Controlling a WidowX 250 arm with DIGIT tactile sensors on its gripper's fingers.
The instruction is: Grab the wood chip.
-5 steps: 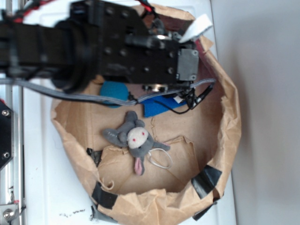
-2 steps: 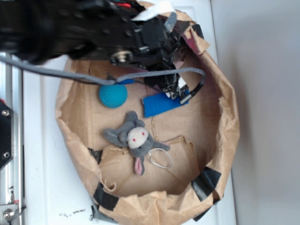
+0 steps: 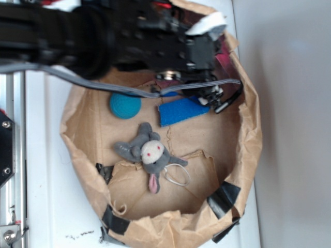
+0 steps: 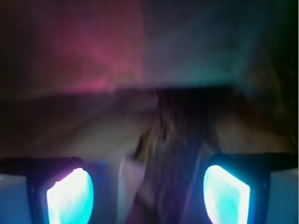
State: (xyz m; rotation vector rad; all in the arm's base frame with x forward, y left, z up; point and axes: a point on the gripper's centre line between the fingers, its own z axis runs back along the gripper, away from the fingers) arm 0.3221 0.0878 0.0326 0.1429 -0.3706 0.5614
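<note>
White tabletop (image 3: 46, 170) surrounds the paper-lined bin (image 3: 253, 134); the gripper (image 4: 148, 193) is held spread just above its floor, so the blurred dark wood chip (image 4: 175, 154) is framed between the fingers for closing

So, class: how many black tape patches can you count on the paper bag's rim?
3: one at the lower left, one at the lower right, one smaller on the left inner wall. The arm may hide others.
</note>
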